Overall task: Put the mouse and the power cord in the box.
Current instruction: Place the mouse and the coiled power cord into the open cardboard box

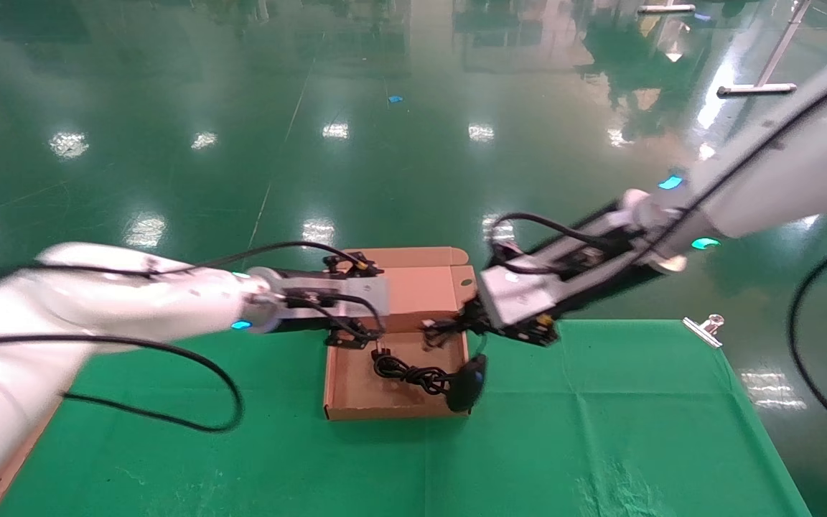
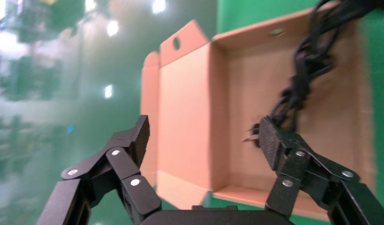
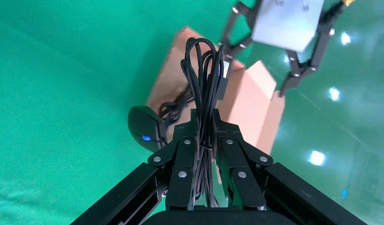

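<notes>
The brown box (image 1: 345,402) lies open on the green cloth, its flap lid (image 1: 424,283) standing at the far side. A coiled black power cord (image 1: 413,375) rests inside; its pronged plug (image 2: 252,136) sits close to one left finger. The black mouse (image 1: 465,384) hangs by its cable from my right gripper over the box's right wall near the front corner, and the right wrist view also shows the mouse (image 3: 145,127). My left gripper (image 2: 204,138) hovers open over the box's left part, holding nothing. My right gripper (image 3: 206,119) is shut on a tied bundle of thin black cable (image 3: 206,75) above the box's far right corner.
The green cloth (image 1: 600,431) covers the table, with free room to the right and in front of the box. A metal clip (image 1: 704,327) grips the cloth's far right edge. Glossy green floor lies beyond the table, with a stand's foot (image 1: 754,90) far off.
</notes>
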Controlling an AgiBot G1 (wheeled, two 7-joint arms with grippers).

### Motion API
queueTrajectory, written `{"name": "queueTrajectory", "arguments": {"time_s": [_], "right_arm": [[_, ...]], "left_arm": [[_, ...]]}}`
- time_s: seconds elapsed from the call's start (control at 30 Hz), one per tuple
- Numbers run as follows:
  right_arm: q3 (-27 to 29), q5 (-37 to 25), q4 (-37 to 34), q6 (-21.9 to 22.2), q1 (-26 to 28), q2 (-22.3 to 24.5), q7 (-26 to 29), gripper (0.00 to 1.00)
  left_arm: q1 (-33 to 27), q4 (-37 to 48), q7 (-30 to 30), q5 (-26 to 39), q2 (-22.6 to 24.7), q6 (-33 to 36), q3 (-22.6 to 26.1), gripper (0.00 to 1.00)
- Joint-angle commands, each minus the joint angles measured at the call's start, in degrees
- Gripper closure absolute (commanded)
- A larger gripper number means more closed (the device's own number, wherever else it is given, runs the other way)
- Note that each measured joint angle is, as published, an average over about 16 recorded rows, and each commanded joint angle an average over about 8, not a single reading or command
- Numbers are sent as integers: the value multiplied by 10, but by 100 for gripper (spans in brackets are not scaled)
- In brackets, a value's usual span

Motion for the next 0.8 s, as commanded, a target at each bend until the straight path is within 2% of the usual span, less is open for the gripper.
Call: {"name": "queueTrajectory", "arguments": {"time_s": [0.03, 0.2, 0.37, 0.6, 0.77, 0.8], "right_arm": [[0, -3, -10, 11, 6, -18, 1, 100], [-14, 3, 5, 55, -8, -42, 6, 100], [-45, 21, 57, 133, -42, -46, 27, 100], [-107, 47, 117, 294, -103, -48, 53, 100], [-162, 65, 136, 352, -133, -48, 72, 100], [-173, 68, 139, 360, -137, -48, 75, 97]], "left_arm": [[-11, -2, 8, -19, -15, 44, -8, 0], [-21, -17, 67, -75, -80, 175, -36, 0], [-28, -19, 96, -86, -127, 232, -42, 0], [-21, -39, 99, -86, -186, 257, -42, 0], [-2, -64, 94, -94, -213, 240, -48, 0], [2, -70, 93, -97, -217, 236, -50, 0]]}}
